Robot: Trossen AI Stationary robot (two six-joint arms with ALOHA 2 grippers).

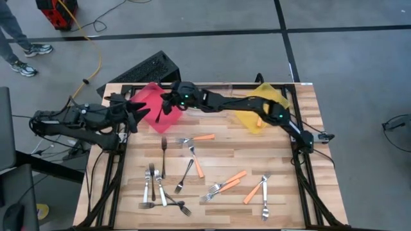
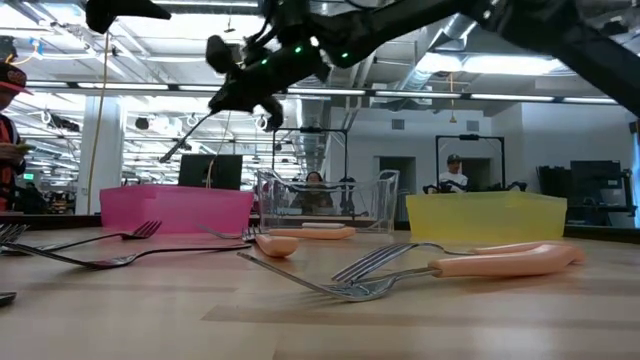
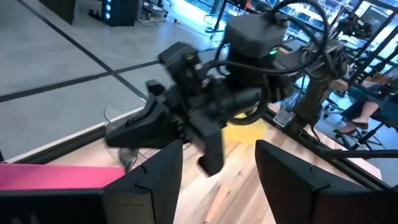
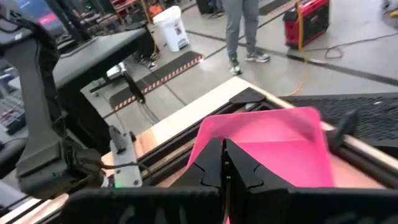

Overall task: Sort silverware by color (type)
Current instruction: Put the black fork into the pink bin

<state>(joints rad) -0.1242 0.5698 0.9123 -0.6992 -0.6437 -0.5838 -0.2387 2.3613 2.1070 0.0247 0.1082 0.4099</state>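
1. High view looks down at a slant on the whole surface (image 1: 282,160).
2. Low view sits level, facing the pink bin (image 2: 175,208).
3. The right wrist view looks closely at that bin.

a wooden table (image 1: 289,147) carries scattered forks (image 1: 160,186), some orange-handled (image 1: 234,179), with pink (image 1: 154,102), clear (image 2: 325,200) and yellow (image 1: 260,119) bins along its far edge.
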